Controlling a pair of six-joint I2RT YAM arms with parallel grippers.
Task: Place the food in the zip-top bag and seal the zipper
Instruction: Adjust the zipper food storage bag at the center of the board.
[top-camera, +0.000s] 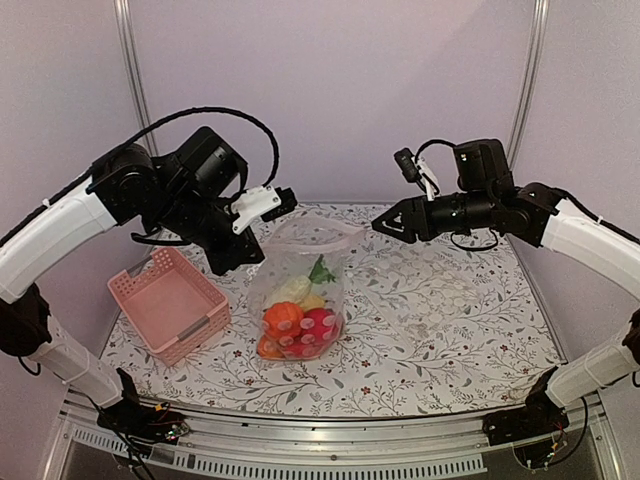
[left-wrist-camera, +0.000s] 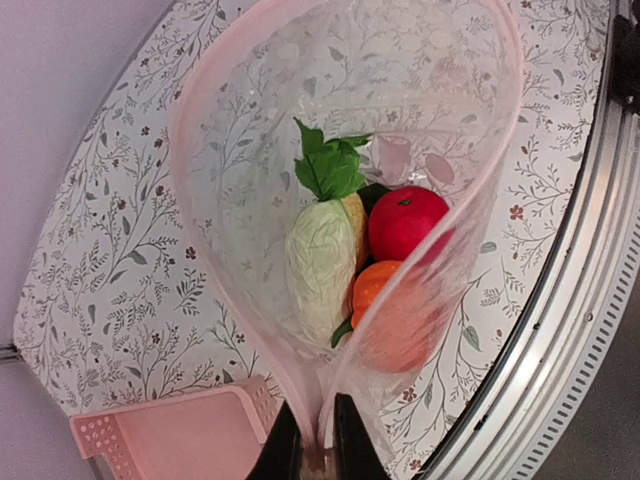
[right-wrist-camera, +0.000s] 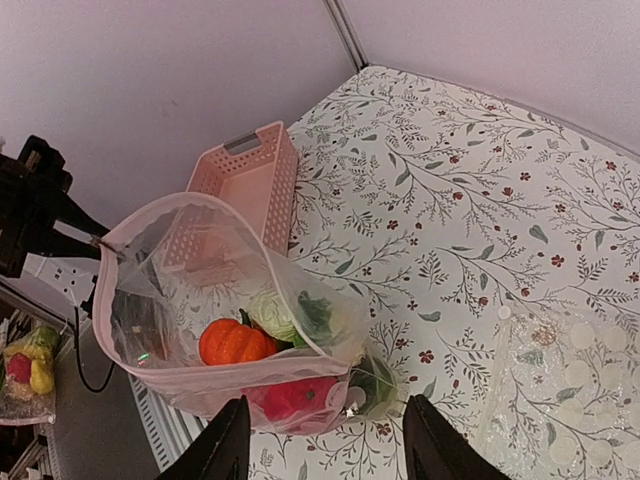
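Where left gripper (left-wrist-camera: 318, 445) pinches zipper (left-wrist-camera: 177, 150), jaws cropped, food (left-wrist-camera: 322, 255) veiled by bag (left-wrist-camera: 430, 90)

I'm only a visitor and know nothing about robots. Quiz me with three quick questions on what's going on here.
1. True or false: the toy food lies in the pink basket.
2. Which gripper pinches the zipper rim of the clear bag?
A) the left gripper
B) the right gripper
C) neither
3. Fill in: the bag's mouth is ____ (open or sealed).

Key
1. False. The food is inside the bag; the basket holds none.
2. A. The right gripper is spread open, clear of the bag.
3. Open. The rim gapes wide.
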